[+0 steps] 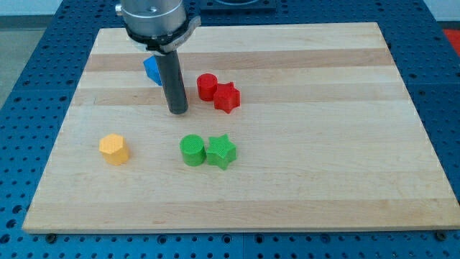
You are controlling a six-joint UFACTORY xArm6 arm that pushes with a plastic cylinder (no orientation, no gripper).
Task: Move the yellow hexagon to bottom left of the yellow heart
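Nearest to the view's bottom, the yellow hexagon [114, 148] lies alone at the left; the green cylinder [192, 150] and green star [221, 151] touch each other near the middle. Farther up, my tip [178, 111] rests on the bare board [323, 187], well apart from the hexagon, so nothing is pushed. Beyond are the red cylinder [207, 86], the red star [227, 96] and a blue block [152, 70] partly behind the rod. No yellow heart shows; there is no gripper to describe.

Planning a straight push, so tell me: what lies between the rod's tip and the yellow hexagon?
Nothing: the camera view shows bare board between my tip and the yellow hexagon.
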